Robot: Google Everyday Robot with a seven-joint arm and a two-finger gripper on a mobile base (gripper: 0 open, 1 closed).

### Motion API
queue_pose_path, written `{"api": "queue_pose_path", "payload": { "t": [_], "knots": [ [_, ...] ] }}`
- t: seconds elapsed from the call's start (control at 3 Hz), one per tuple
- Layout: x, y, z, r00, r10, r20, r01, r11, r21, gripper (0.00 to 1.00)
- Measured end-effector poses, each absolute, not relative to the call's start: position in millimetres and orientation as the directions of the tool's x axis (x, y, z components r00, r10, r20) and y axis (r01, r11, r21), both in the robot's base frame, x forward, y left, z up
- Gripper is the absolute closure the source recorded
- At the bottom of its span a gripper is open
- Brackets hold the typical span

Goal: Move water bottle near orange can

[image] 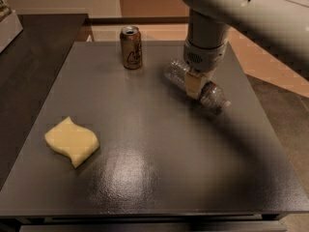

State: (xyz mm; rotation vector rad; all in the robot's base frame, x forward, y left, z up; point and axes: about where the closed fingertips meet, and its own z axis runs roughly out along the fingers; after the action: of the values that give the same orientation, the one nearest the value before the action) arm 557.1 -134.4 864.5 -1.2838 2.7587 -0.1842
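Note:
The water bottle [212,96], clear and crinkled with its white cap pointing to the lower right, is held sideways in my gripper [193,85]. The gripper comes down from above and is shut around the bottle's middle, beside the label band. The bottle hangs just above the dark table [159,173] at the back right. The orange can [131,47] stands upright at the back of the table, a short way to the left of the bottle's base end [174,71].
A yellow wavy sponge [72,141] lies on the table's left front. A darker counter [34,47] adjoins the table on the left. The big arm [241,8] reaches in from the upper right.

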Motion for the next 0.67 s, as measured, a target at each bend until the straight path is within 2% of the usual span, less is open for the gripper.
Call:
{"api": "queue_pose_path", "payload": {
  "t": [0.67],
  "knots": [
    [622, -93, 857, -0.531, -0.848, -0.008, -0.836, 0.525, -0.157, 1.00]
  ]
}}
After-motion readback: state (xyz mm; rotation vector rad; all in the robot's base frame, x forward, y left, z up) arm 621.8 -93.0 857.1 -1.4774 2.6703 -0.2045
